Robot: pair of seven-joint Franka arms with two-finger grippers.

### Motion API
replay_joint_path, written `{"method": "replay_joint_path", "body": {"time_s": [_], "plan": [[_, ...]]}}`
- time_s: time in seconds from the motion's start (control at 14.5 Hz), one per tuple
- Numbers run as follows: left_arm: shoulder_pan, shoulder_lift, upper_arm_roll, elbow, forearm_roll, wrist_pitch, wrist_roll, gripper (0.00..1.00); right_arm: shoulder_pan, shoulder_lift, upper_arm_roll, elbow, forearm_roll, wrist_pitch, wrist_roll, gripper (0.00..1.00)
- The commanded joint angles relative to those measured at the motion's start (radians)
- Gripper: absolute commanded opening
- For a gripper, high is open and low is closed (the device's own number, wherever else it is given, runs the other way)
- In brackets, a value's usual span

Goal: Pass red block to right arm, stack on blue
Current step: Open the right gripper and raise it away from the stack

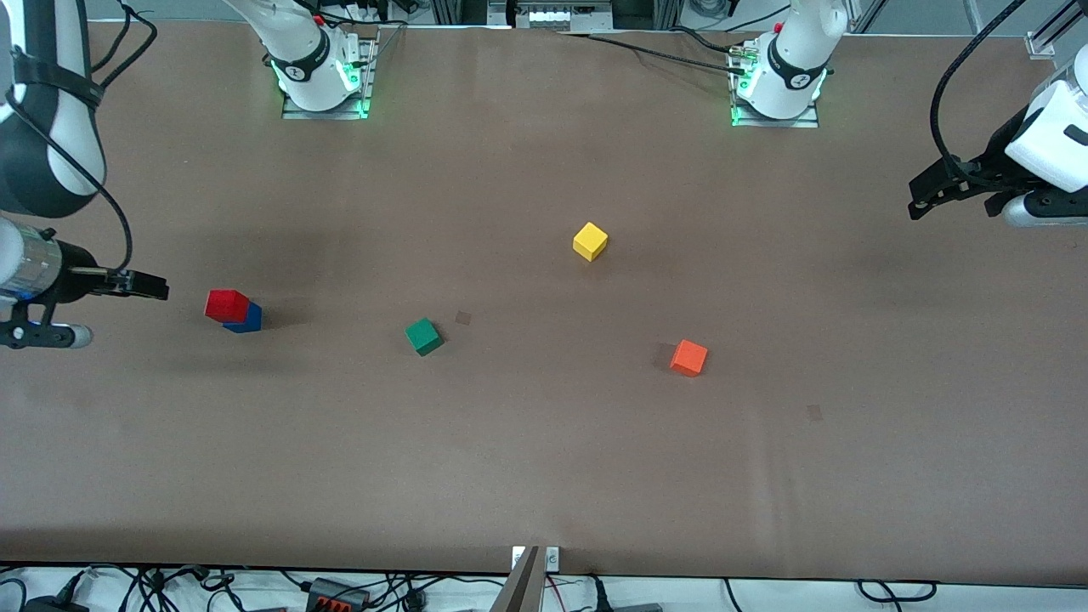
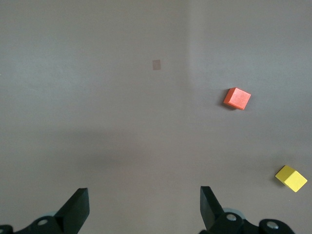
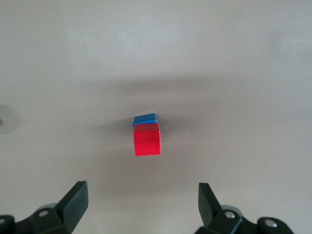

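Note:
The red block (image 1: pixel 226 304) sits on top of the blue block (image 1: pixel 246 320), a little askew, toward the right arm's end of the table. In the right wrist view the red block (image 3: pixel 146 138) covers most of the blue block (image 3: pixel 145 119). My right gripper (image 1: pixel 151 286) is open and empty, up in the air beside the stack, apart from it; its fingertips (image 3: pixel 75 201) frame bare table. My left gripper (image 1: pixel 926 197) is open and empty, raised over the table at the left arm's end; its fingertips (image 2: pixel 78 204) show only table between them.
A green cube (image 1: pixel 423 336) lies beside the stack toward the table's middle. A yellow cube (image 1: pixel 590 241) and an orange cube (image 1: pixel 688 357) lie toward the left arm's end; both show in the left wrist view, orange (image 2: pixel 237 98) and yellow (image 2: pixel 291 178).

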Motion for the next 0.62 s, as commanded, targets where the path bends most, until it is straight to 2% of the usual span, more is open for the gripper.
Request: {"method": "replay_joint_path", "body": {"time_s": [0.0,0.14,0.55], "plan": [[0.015,-0.003,-0.011,0.011,-0.015,-0.02,0.017,1.0,-0.003,0.004,0.01,0.115,0.004,-0.105,0.01,1.0],[0.015,-0.003,-0.011,0.011,-0.015,-0.02,0.017,1.0,-0.003,0.004,0.007,0.166,0.007,-0.123,0.013,1.0],[0.015,-0.003,-0.013,0.012,-0.015,-0.022,0.017,1.0,-0.005,-0.027,0.005,0.177,0.007,-0.119,0.039,1.0]]}}
